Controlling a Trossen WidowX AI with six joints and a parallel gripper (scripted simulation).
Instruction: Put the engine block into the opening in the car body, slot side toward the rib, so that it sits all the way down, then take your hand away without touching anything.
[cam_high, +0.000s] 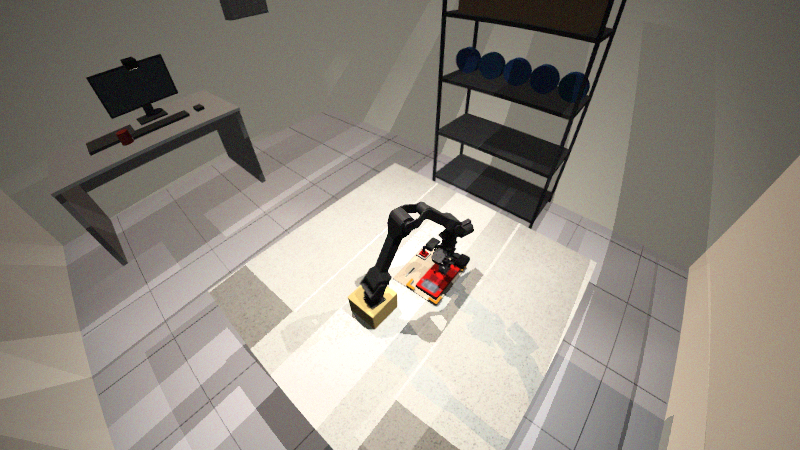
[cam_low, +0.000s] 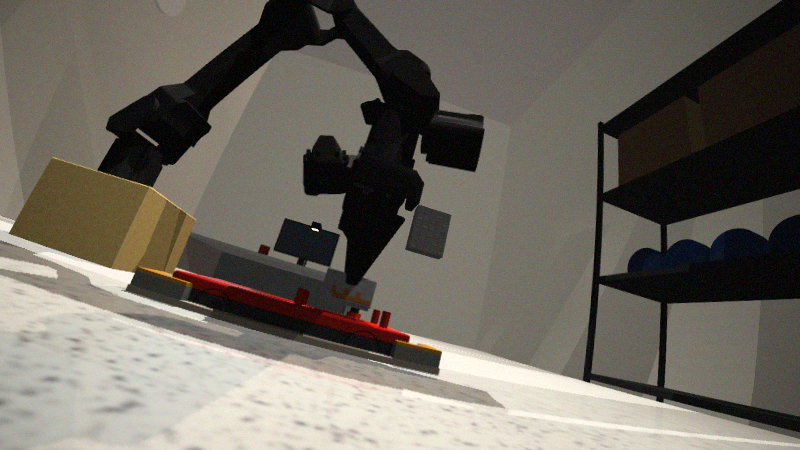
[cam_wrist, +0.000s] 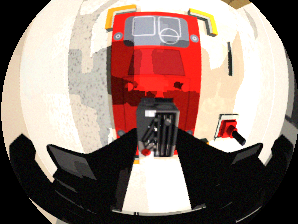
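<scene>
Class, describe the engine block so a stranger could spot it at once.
Start at the black arm on its tan box; beside it lies the red car body. The engine block is the grey piece with orange marks pinched in the gripper above the body, the only grey part held there.

The claw (cam_low: 354, 278) is blocking the top of the engine block (cam_low: 350, 294) in the exterior view, so the seating depth in the car body (cam_low: 290, 309) isn't showing; from the top it's looking way too tiny.
</scene>
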